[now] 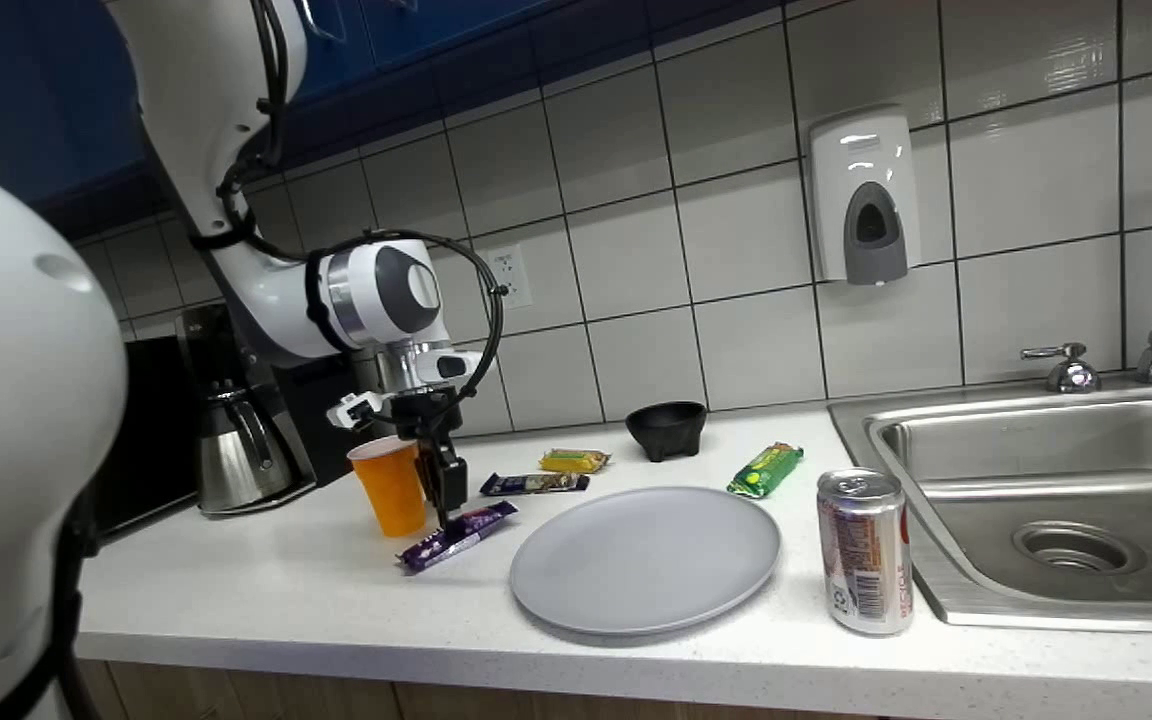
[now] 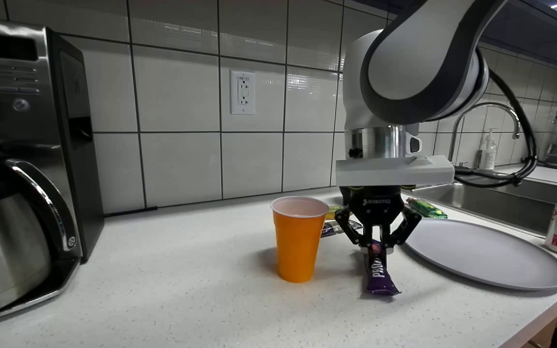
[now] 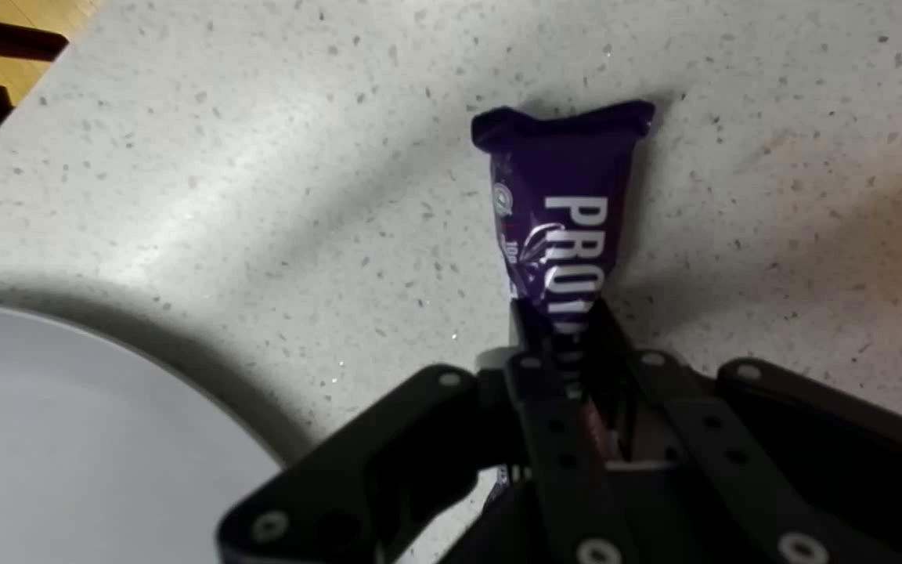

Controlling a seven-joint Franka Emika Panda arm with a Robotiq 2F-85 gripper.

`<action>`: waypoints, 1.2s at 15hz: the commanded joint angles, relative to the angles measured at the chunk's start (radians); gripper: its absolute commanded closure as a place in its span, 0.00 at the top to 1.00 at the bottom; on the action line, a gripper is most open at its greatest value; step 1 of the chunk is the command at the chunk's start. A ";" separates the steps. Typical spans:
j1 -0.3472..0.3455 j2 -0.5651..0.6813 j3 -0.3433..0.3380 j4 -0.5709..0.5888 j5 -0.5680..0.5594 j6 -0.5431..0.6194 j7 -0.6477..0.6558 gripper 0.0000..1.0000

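Observation:
A purple bar wrapper with white "PRO..." lettering [image 3: 561,196] lies on the white counter. It also shows in both exterior views [image 1: 433,548] [image 2: 380,279]. My gripper [image 3: 564,337] points down and its fingers are shut on the middle of this bar, squeezing the wrapper from both sides. The gripper [image 2: 377,247] is low at the counter. The bar's middle is hidden between the fingers. An orange cup [image 2: 300,246] stands upright beside the gripper, not touching it. It also shows in an exterior view [image 1: 391,495]. A grey plate [image 1: 646,560] lies on the gripper's other side.
A dark wrapped bar [image 1: 536,484], a yellow packet [image 1: 574,461] and a black bowl [image 1: 667,430] are towards the tiled wall. A green packet [image 1: 766,470] lies beyond the plate. A can [image 1: 864,555] stands by the sink [image 1: 896,500]. A coffee maker [image 2: 32,145] stands opposite.

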 commanded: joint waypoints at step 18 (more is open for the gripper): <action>-0.086 -0.273 -0.043 -0.122 -0.082 -0.021 0.038 0.04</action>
